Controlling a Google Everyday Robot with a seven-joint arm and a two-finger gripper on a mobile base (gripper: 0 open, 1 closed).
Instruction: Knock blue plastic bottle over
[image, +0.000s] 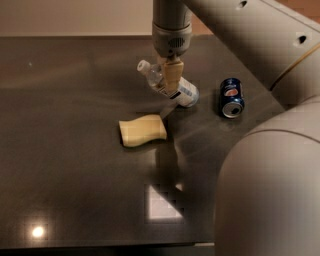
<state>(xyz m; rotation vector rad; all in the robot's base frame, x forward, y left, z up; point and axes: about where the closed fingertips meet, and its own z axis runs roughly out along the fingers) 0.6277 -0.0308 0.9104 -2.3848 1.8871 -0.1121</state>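
1. Overhead, the gripper (172, 80) hangs straight down from a pale grey wrist at the far middle of the scene, its tan tip right in front of the blue plastic bottle (187, 93). Whether the jaws are parted, clenched or gripping cannot be told from this angle.
2. Directly behind that tip, the blue plastic bottle leans steeply. Its white cap (143, 65) points up and to the left, and its labelled base is low to the right (it is hard to say whether the base rests on the table).
3. Just near and left of the bottle, a pale yellow curved block (142, 131) lies flat on the surface, apart from the bottle.
4. To the right of the bottle, a short dark blue Pepsi can (231, 97) lies on its side, its silver top facing the near edge. It is clear of the bottle.
5. All of these sit on a dark, glossy table (70, 110). A bright square of reflected light (162, 202) shows near the front and a small round glint (37, 231) at the near left.
6. The robot's thick grey arm (250, 30) crosses the far right, and a large rounded part of it (270, 200) fills the near right corner.
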